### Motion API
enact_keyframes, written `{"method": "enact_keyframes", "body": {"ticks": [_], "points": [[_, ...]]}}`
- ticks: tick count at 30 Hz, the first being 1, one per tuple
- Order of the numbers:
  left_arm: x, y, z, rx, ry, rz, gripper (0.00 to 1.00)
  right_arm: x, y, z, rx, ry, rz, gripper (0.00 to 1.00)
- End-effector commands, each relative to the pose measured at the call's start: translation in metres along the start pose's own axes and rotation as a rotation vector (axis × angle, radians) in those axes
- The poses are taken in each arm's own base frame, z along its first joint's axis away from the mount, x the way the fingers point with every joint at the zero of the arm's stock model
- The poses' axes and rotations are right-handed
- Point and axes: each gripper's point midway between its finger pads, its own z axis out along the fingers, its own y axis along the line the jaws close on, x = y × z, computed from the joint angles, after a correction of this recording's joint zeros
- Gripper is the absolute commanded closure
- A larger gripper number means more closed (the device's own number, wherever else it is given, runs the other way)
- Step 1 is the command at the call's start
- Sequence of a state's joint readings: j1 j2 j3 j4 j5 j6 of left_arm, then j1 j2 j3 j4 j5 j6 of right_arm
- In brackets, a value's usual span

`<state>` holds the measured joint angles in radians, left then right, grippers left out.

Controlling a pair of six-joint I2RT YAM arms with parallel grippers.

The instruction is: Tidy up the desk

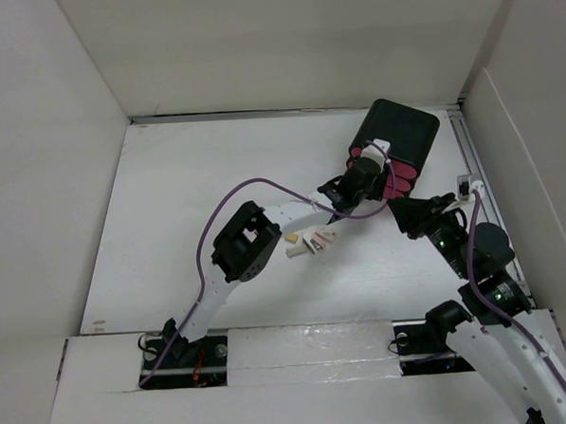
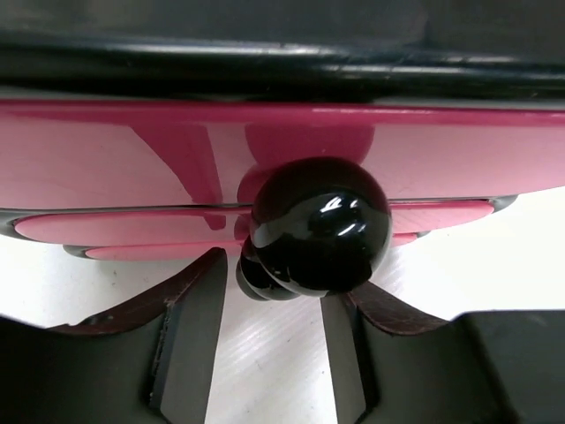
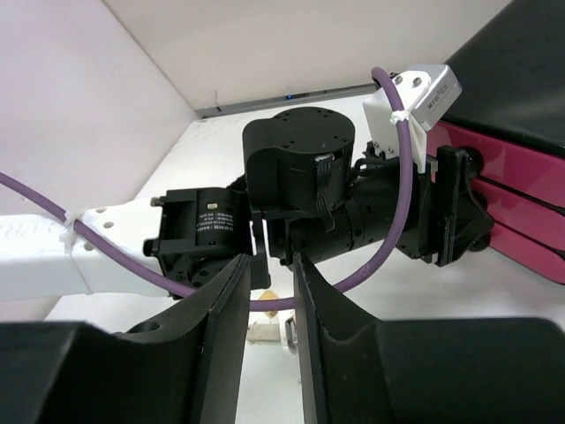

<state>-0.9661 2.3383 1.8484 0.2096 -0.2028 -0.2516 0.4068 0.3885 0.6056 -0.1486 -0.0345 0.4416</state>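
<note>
On the white desk (image 1: 188, 207) a black box (image 1: 402, 134) with pink drawers (image 1: 398, 176) stands at the back right. My left gripper (image 1: 350, 188) reaches up to the drawer fronts. In the left wrist view a glossy black knob (image 2: 320, 225) on a pink drawer front (image 2: 106, 159) sits right at the tips of the left gripper (image 2: 274, 265). The jaws stand apart, with bare desk showing between them and a gap beside the left finger. My right gripper (image 1: 408, 211) hovers just in front of the box, its fingers (image 3: 231, 318) slightly parted and empty, pointing at the left arm's wrist (image 3: 305, 177).
Several small flat pieces (image 1: 308, 241) lie in a cluster on the desk under the left arm. A purple cable (image 3: 388, 230) loops across in front of the right gripper. White walls close in the desk on the left, back and right.
</note>
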Motion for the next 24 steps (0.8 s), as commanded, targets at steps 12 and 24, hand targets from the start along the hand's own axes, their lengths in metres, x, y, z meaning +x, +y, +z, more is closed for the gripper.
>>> {"method": "enact_keyframes", "body": {"ticks": [12,24], "points": [[-0.050,-0.009,-0.008,0.025,-0.131,-0.002,0.62,-0.001,0.008,0.009,-0.050,-0.013,-0.001,0.70],[-0.042,-0.004,-0.027,0.038,-0.125,-0.004,0.96,-0.003,0.004,0.011,-0.027,-0.023,-0.011,0.75]]}}
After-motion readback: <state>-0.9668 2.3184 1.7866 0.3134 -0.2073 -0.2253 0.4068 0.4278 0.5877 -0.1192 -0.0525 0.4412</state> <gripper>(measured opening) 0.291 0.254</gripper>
